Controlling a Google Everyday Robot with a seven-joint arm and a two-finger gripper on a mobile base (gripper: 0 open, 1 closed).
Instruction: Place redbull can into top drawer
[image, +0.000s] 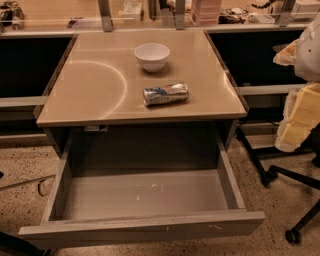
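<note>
On the tabletop (100, 90), the redbull can (165, 93) lies on its side just in front of the white bowl (152, 55), and the top drawer (145, 227) stands pulled open below. The gripper is nowhere in view, so I cannot tell its state. A glancing touch could roll the can off the table edge and past the drawer.

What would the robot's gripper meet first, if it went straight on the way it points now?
That cannot be told: the gripper is not in view. The slim silver redbull can lies on its side on the tan tabletop, behind the open grey wood-grain top drawer.
</note>
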